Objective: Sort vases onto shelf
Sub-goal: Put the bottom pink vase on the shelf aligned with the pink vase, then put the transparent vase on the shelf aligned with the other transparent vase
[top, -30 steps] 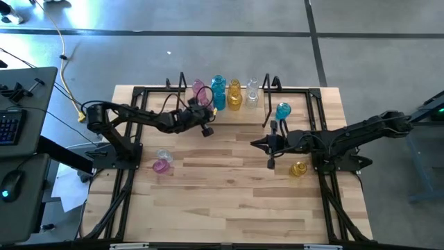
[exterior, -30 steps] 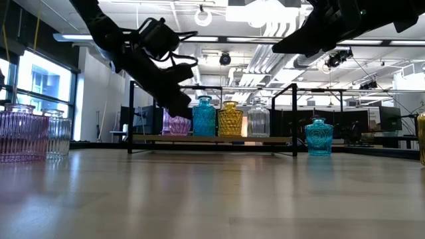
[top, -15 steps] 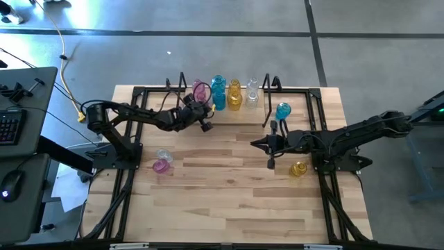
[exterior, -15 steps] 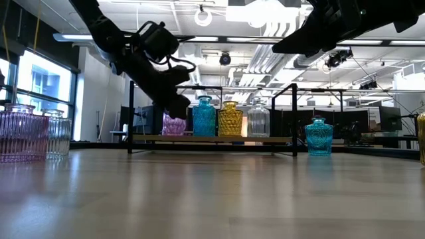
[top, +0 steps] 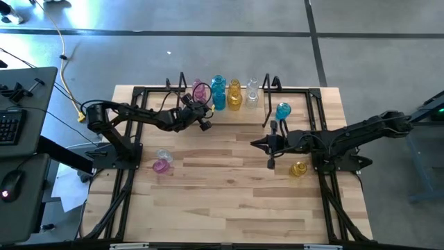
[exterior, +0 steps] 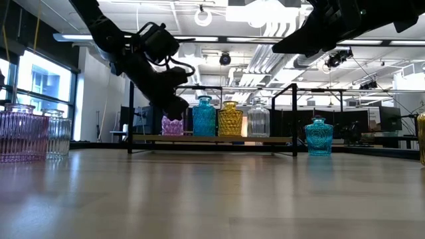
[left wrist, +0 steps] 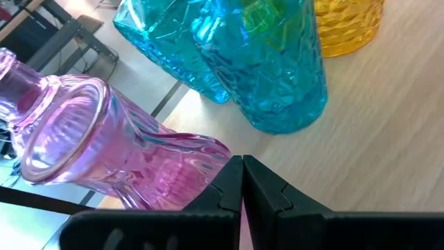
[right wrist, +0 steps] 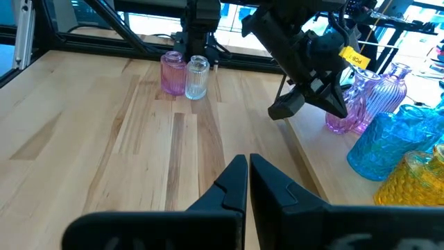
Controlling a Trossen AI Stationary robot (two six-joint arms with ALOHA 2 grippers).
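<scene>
From above, you see the shelf at the table's far edge, with 8 vases in 2 rows on it: 2 each of pink, teal, yellow and clear. Your left gripper sits just in front of the pink vases at the shelf's left end, fingers closed with nothing between them. Your right gripper hangs over the middle of the table, also closed and empty. A 3rd teal vase stands on the table just right of the shelf, a 3rd yellow vase beside the right arm, and a pink-and-clear pair near the left side.

In the low view, the left gripper reaches down in front of the shelf, overlapping a pink vase; you cannot tell from here whether they touch. The teal, yellow and clear vases stand upright on the shelf. The 3rd teal vase stands to the shelf's right, and the pair looms at the left edge.

From the left wrist, the closed fingers are up against a pink vase, beside the teal ones.

From the right wrist, the closed fingers point across bare table toward the pair; the left gripper shows by the pink vases.
</scene>
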